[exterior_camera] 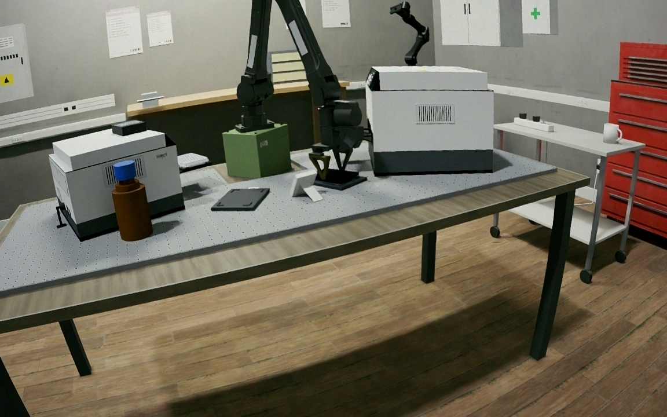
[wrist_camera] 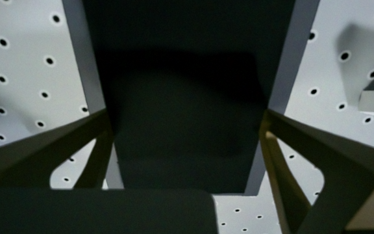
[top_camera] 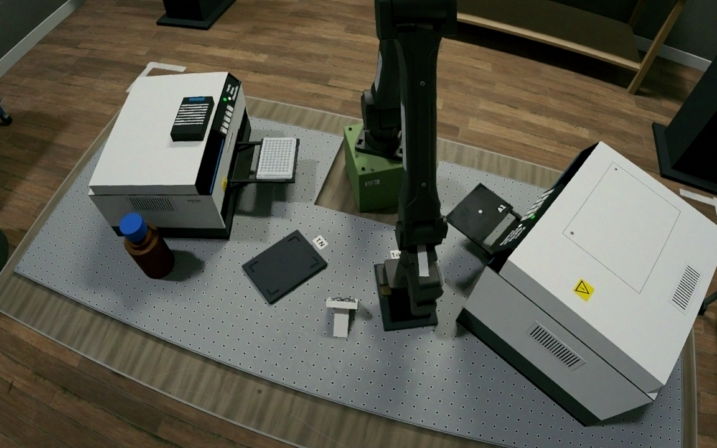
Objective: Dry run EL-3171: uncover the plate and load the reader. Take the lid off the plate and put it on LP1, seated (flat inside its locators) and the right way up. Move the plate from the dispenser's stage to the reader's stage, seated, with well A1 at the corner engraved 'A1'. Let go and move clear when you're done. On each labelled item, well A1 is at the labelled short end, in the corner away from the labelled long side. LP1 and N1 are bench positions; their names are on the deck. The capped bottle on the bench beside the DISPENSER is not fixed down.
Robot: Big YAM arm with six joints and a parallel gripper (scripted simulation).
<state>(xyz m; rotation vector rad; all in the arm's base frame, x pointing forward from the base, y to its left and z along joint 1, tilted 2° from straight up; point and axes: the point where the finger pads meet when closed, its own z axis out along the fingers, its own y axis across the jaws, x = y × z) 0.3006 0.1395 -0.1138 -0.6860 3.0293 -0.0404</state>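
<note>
My gripper (top_camera: 406,300) (exterior_camera: 333,177) (wrist_camera: 186,117) points down low over the LP1 nest (top_camera: 391,325) (exterior_camera: 351,182) (wrist_camera: 292,58). Its fingers are wide apart and shut on the lid (wrist_camera: 187,130), a near-black panel whose side edges meet both fingertips. The lid is level over the nest, whose grey rim shows along both sides; whether it touches down inside the locators is hidden. The white plate (top_camera: 276,158) (exterior_camera: 192,160) lies on the dispenser's stage with its wells showing. The reader's stage (top_camera: 470,211) is empty, its A1 mark near the reader.
The reader (top_camera: 645,234) (exterior_camera: 432,137) stands right of the gripper. A white stand (top_camera: 342,320) (exterior_camera: 302,183) is close to LP1, towards the bare N1 nest (top_camera: 285,267) (exterior_camera: 239,199). The blue-capped bottle (top_camera: 149,256) (exterior_camera: 131,209) stands upright beside the dispenser (top_camera: 155,150) (exterior_camera: 87,191).
</note>
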